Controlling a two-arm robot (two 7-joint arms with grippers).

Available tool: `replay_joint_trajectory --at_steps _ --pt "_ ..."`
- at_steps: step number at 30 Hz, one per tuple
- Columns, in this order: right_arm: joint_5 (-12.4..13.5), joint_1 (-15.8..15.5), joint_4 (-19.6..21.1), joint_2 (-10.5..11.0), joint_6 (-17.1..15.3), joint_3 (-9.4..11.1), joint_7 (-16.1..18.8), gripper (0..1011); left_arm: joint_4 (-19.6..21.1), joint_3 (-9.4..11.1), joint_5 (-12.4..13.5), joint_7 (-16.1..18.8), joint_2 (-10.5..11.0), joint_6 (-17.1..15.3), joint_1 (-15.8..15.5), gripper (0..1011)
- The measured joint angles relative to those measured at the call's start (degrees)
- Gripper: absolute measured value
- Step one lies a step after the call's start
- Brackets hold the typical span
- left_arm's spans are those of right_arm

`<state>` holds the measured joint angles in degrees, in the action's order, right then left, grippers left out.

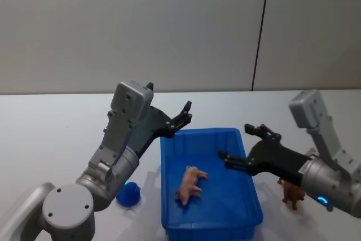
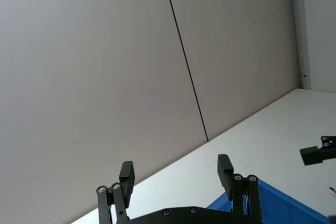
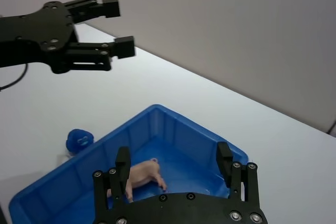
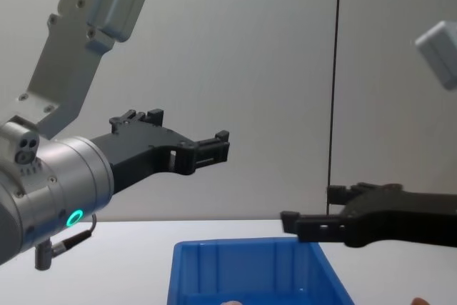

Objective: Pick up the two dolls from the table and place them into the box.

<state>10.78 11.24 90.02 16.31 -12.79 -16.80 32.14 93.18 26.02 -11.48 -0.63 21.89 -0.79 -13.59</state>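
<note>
I've got the left gripper [image 1: 184, 115] raised above the far left corner of the box [image 1: 200, 132], forearm angled up and forward, jaws wide apart and empty. The right gripper [image 1: 235, 141] reaches in level from the right and hovers over the box's far right part, fingers spread, nothing between them. The pink doll [image 1: 190, 183] lies on its side on the box floor. The blue doll [image 1: 128, 195] sits on the table [image 1: 51, 139] just beside the box's left wall. A brown toy [image 1: 293, 194] stands right of the box, under my right arm.
</note>
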Motion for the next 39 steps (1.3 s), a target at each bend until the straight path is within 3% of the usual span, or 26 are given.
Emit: replay_joint_trajectory --at_steps 9,24,39 --pt "2.59 -3.4 2.43 3.5 0.27 2.13 -3.66 1001 0.0 0.0 0.0 0.0 0.0 0.0 0.0 1001" --pt "5.24 -9.47 6.46 9.02 -1.27 4.76 -6.91 1001 0.0 0.0 0.0 0.0 0.0 0.0 0.0 1001" --pt "6.72 -12.23 7.64 10.99 -4.53 5.32 -7.98 1001 0.0 0.0 0.0 0.0 0.0 0.0 0.0 1000"
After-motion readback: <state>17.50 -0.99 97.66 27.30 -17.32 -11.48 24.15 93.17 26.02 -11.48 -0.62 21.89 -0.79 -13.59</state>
